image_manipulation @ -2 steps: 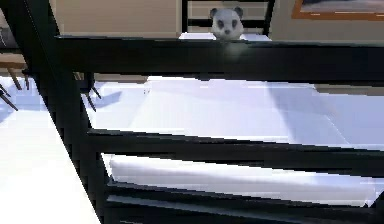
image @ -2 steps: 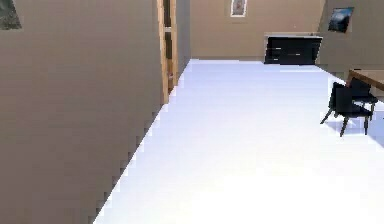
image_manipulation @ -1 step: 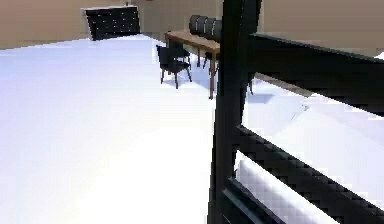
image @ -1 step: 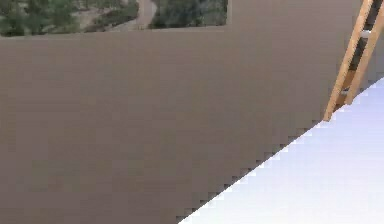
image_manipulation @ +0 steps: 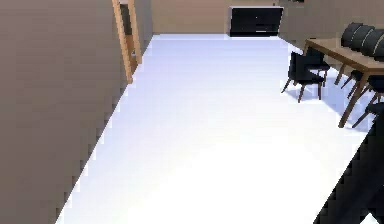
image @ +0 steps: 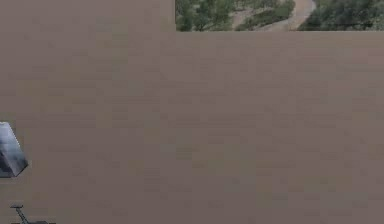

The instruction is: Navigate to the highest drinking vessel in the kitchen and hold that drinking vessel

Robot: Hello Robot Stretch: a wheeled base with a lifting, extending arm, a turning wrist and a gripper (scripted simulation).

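A plain brown wall [image: 200, 130] stands right in front of the robot and blocks the way ahead. A picture [image: 280, 14] at its top edge shows green trees and a pale path. Low at the forward view's left edge sits a small grey-blue object [image: 10, 150], with a thin dark shape [image: 25, 215] beneath it at the bottom corner; I cannot make out what either one is. Out to the arm side, a broad white floor [image_manipulation: 210, 130] runs along another brown wall [image_manipulation: 50, 90] to a wooden door frame [image_manipulation: 127, 40]. A low dark cabinet [image_manipulation: 256, 20] stands against the far wall. At the arm side view's right, a wooden dining table has a row of dark chairs along it, and another dark chair [image_manipulation: 305, 72] stands just beside it on the open floor. A large dark mass [image_manipulation: 360, 190] fills that view's lower right corner. I cannot tell where the drinking vessel stands, nor the state of the tool.
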